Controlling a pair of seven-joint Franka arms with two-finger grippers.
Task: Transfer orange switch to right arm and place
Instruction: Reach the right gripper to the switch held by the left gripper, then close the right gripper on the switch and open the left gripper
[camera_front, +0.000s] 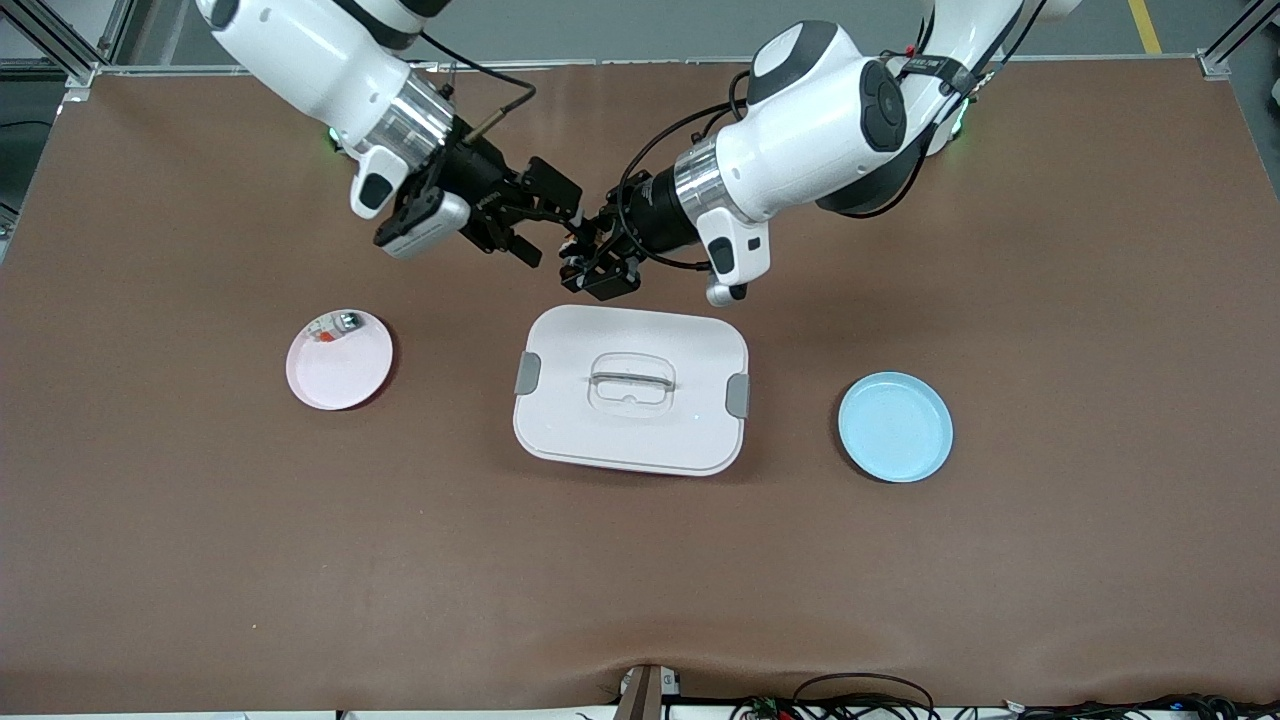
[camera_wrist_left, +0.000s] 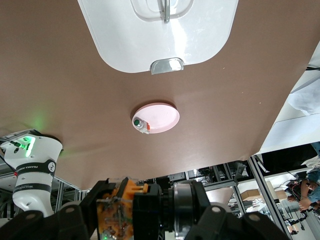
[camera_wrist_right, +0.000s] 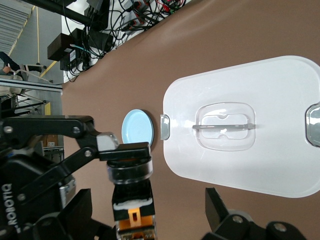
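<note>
we see two glossy white arms with silver metal wrist rings, black joint caps and black cables looping to black linkage grippers, the left gripper (camera_front: 597, 262) and right gripper (camera_front: 548, 222), with small green lights glowing.

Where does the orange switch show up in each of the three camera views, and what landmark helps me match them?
Front view: the orange switch is barely visible, held by the partly open left gripper above the table, beside the open right gripper.
Left wrist view: the switch sits at the bottom edge.
Right wrist view: the switch is low in the picture, in the left gripper's grip.
Shared landmark: the white lidded box.
</note>
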